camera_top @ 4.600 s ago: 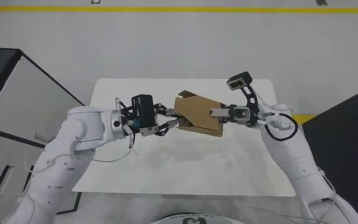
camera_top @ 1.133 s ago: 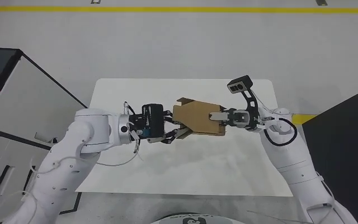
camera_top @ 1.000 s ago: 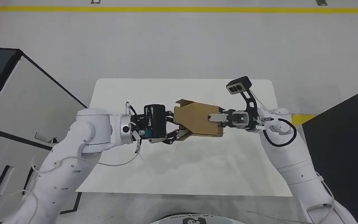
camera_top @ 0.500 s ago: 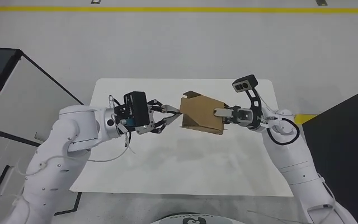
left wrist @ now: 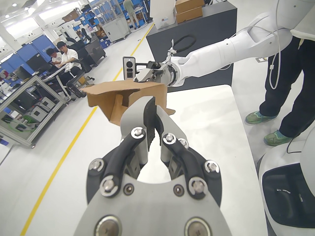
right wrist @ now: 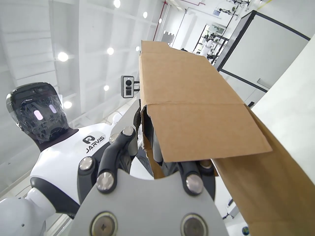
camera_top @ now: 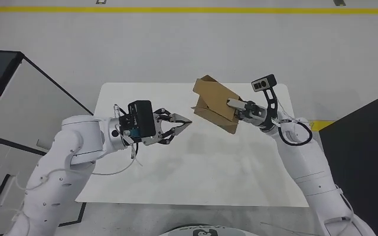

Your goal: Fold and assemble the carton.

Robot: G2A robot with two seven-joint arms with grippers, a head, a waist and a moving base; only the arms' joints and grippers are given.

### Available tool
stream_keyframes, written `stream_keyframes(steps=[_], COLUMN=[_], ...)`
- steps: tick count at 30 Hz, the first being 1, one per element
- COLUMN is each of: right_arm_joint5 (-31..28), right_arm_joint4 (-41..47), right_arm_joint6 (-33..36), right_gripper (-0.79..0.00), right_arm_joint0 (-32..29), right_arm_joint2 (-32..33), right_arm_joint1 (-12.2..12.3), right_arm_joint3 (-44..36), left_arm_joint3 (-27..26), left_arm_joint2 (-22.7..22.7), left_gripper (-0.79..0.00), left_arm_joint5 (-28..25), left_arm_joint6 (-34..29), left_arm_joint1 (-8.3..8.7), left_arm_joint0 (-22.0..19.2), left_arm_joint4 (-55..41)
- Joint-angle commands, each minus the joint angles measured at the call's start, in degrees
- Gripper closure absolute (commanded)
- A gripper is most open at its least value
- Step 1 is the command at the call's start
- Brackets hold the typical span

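The right claw (camera_top: 232, 104), clamped on a wall of the half-folded brown cardboard carton (camera_top: 214, 101), has tilted it up above the white surface (camera_top: 236, 171) while the left claw (camera_top: 183, 123), pinched shut on nothing, has barely moved, its end flaps apparently still to be folded.

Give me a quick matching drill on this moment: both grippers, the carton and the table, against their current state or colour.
Things:
1. left gripper
2. right gripper
3. carton
4. table

States:
A. brown, tilted, end flaps still loose
B. shut on nothing, apart from the carton
C. white
D. shut on the carton's edge

Pairs: 1-B, 2-D, 3-A, 4-C
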Motion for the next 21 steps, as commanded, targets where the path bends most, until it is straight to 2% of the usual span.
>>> stream_keyframes(steps=[1, 8, 21], right_arm_joint5=[0.0, -0.5, -1.1], right_arm_joint4=[-0.5, -0.4, 1.2], right_arm_joint6=[0.1, 3.2, 8.0], right_gripper=[0.000, 0.000, 0.000], right_arm_joint0=[0.0, -0.1, 0.2], right_arm_joint2=[-0.2, -0.4, -1.0], right_arm_joint1=[0.0, 0.0, 0.0], right_arm_joint3=[-0.6, -1.5, -2.0], left_arm_joint3=[0.0, 0.8, 1.9], left_arm_joint2=[0.9, 2.0, 2.0], left_gripper=[0.000, 0.000, 0.000], left_arm_joint5=[0.4, 1.4, 0.9], left_arm_joint6=[-0.1, 0.4, 0.4], left_arm_joint1=[-0.12, -0.39, -0.39], left_arm_joint0=[-0.4, -1.6, -1.5], left_arm_joint4=[0.5, 1.9, 2.1])
